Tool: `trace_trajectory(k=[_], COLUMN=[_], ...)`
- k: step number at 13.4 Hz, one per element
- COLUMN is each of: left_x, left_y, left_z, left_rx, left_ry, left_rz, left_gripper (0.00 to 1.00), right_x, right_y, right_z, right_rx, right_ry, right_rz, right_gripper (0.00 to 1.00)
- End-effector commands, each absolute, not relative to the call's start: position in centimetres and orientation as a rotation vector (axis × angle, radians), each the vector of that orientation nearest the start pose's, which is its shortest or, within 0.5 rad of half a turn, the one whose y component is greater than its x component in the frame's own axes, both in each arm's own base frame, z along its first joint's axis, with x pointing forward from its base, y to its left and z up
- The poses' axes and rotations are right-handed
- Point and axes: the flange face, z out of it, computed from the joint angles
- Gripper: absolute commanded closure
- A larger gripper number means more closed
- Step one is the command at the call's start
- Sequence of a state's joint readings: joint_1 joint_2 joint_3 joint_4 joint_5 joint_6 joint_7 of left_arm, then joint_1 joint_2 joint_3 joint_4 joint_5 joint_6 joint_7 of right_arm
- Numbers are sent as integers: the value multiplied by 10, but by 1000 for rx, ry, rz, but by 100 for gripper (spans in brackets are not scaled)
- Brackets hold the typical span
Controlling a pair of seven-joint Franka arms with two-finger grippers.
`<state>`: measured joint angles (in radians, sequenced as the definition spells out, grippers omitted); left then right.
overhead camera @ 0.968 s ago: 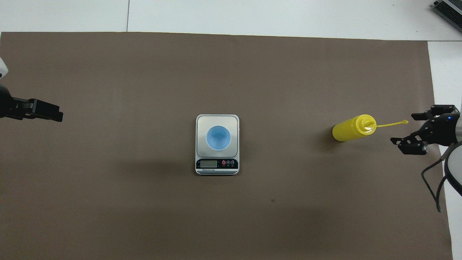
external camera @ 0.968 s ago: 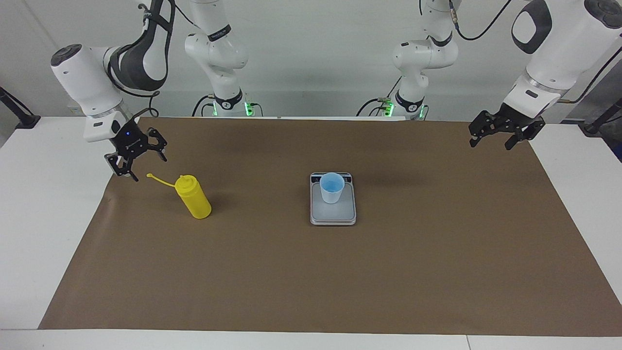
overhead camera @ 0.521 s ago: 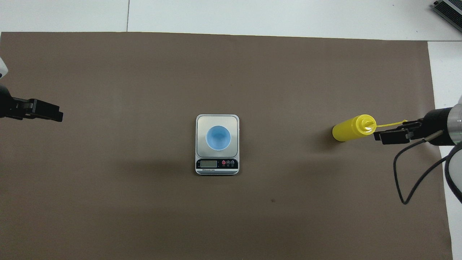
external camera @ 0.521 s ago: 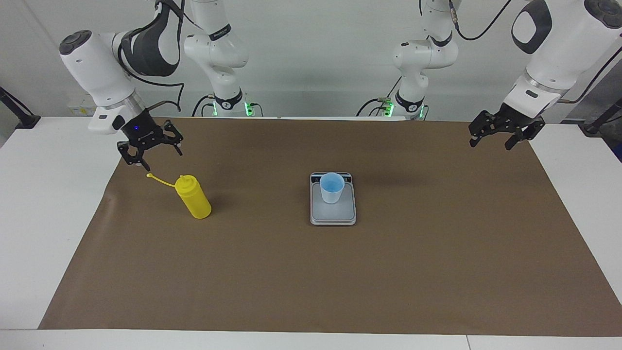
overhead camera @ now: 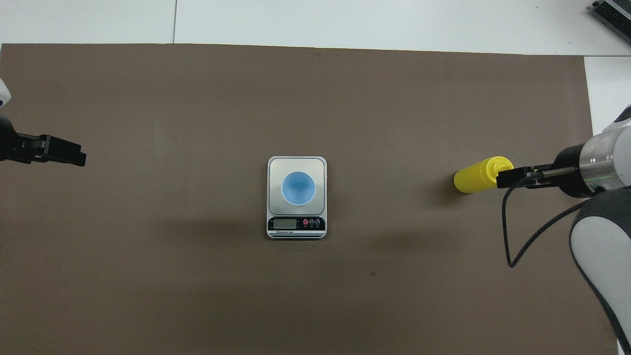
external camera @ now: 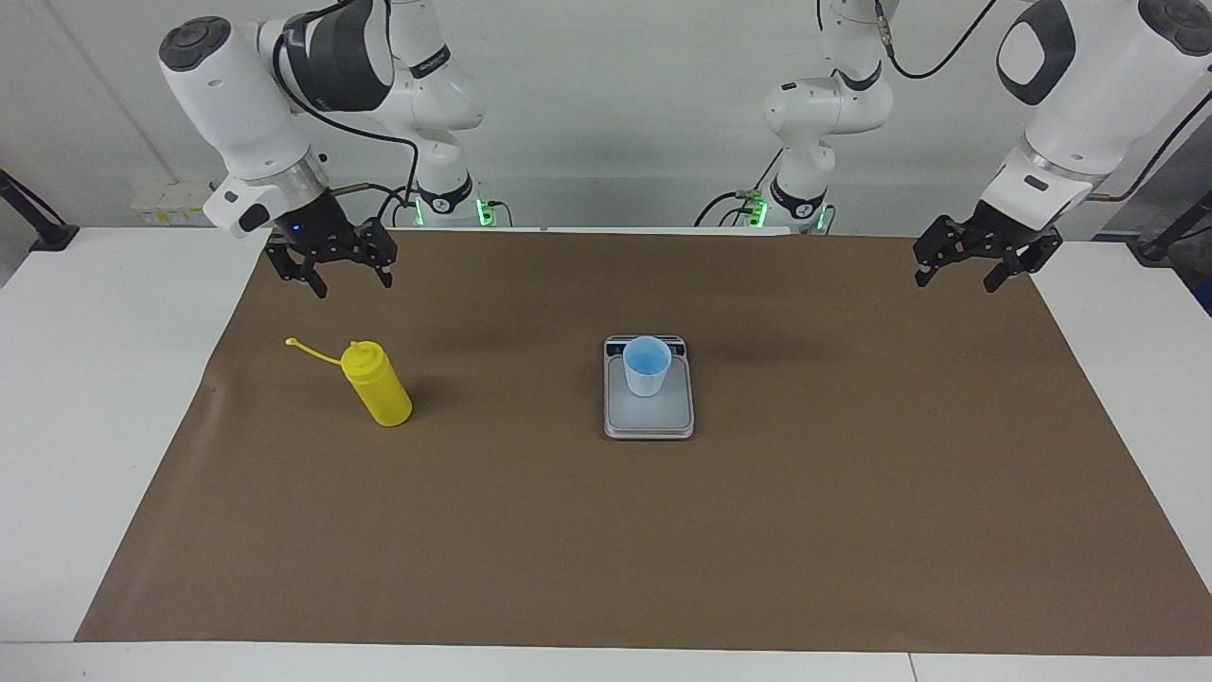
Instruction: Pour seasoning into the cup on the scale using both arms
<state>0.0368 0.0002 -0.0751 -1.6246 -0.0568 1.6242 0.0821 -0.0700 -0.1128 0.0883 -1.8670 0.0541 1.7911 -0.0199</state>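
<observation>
Scale (external camera: 649,407) is laid mid-table, bearing the cup (external camera: 647,366) for weighing. Seasoning (external camera: 377,384) is stood toward the right arm's end, ungrasped. Right gripper (external camera: 331,270) is poised above it, spread wide; left gripper (external camera: 975,260) is parked, likewise released.

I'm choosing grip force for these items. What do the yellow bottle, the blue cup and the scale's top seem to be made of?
Yellow bottle: likely soft plastic, matte; uniform opaque colour.
Cup: probably thin plastic, smooth; pale outside, brighter blue inside.
Scale: plate looks like brushed metal or silver-painted plastic; even grey sheen.
</observation>
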Motion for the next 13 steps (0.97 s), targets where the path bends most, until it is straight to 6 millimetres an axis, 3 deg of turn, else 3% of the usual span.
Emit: trace_trajectory(k=[1, 6, 9, 13], left_x=[550, 550, 550, 550], left_y=[-26, -26, -26, -26], left_z=[605, 605, 605, 605], left_rx=[-3199, -3199, -3199, -3199], left_ry=[170, 170, 170, 170], left_rz=[-22, -22, -22, -22], left_gripper=[0, 0, 0, 0], right_x=[545, 562, 571, 564], right_y=[10, 3, 18, 21], right_z=[577, 604, 621, 607], right_rx=[-3151, -3211, -3198, -3191], right_ry=[9, 3, 100, 102], right_rz=[-46, -101, -77, -9], right_gripper=[0, 0, 0, 0])
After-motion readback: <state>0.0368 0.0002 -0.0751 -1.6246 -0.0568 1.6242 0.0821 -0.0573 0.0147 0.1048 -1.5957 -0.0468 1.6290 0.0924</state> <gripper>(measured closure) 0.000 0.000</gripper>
